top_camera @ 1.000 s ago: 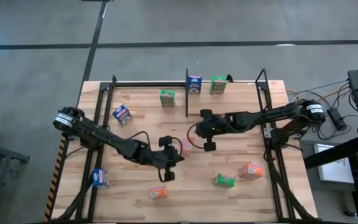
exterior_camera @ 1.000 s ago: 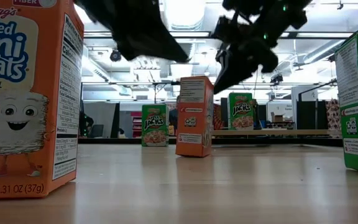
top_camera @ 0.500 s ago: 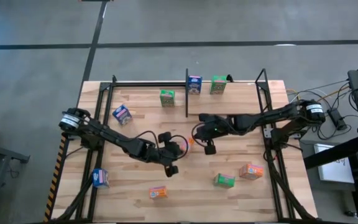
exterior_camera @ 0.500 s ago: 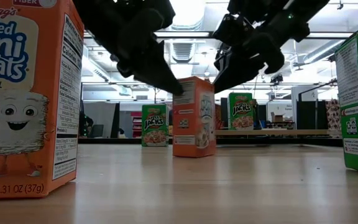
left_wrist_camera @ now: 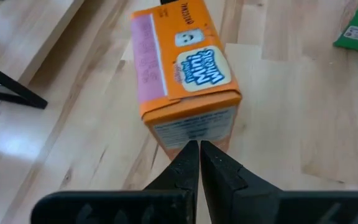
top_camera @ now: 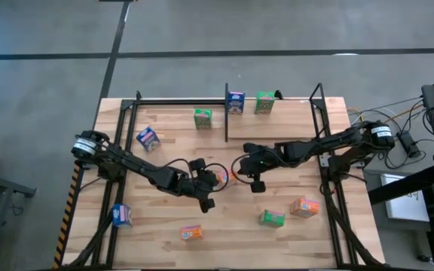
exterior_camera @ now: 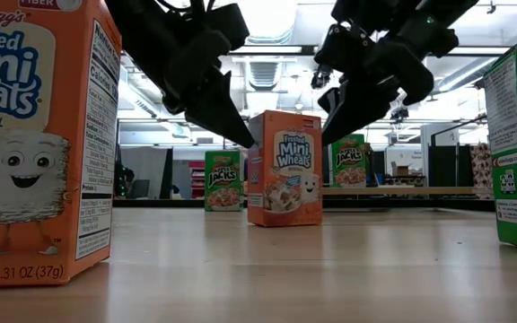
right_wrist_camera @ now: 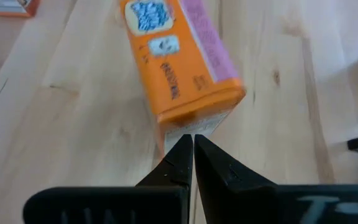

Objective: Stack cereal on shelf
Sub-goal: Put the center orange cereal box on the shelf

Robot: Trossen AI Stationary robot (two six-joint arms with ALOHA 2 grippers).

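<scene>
Jaws of both grippers are clenched, grasping nothing. Left gripper [top_camera: 206, 193] and right gripper [top_camera: 255, 178] flank the upright orange Frosted Mini-Wheats box [exterior_camera: 284, 180] mid-surface [top_camera: 307, 233], their tips at its top.

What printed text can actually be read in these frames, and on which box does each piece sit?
"Kellogg's", "FIBER", "ORIGINAL", "WT 1.31 OZ (37g)": near orange box, low view; its name is cut off, showing "osted", "ini", "eats".
"Frosted Mini Wheats": middle orange box, between the shut left gripper and shut right gripper.
"Jacks": two green boxes behind.
Side panels, the blue boxes and the rightmost green box: too small.
</scene>
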